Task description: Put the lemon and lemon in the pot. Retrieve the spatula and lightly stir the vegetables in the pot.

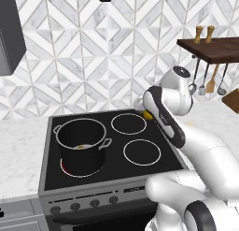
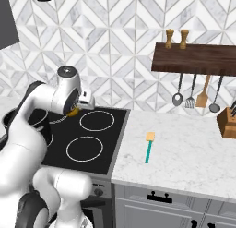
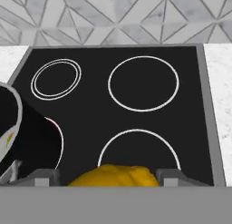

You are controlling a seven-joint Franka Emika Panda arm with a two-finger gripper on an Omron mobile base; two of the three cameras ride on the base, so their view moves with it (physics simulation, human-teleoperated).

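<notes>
My gripper is shut on a yellow lemon, which sits between the two fingertips above the black stovetop. From the left base the lemon peeks out beside the hand near the rear right burner. From the right base the same lemon shows under the hand. The black pot stands on the front left burner, well left of the gripper, with another lemon lying inside. The pot's rim shows at the left of the hand view. The green-handled spatula lies flat on the marble counter right of the stove.
A wooden shelf on the wall carries two shakers, with ladles and a wooden utensil hanging under it. A knife block stands at the far right of the counter. The stove has bare burner rings on its right half.
</notes>
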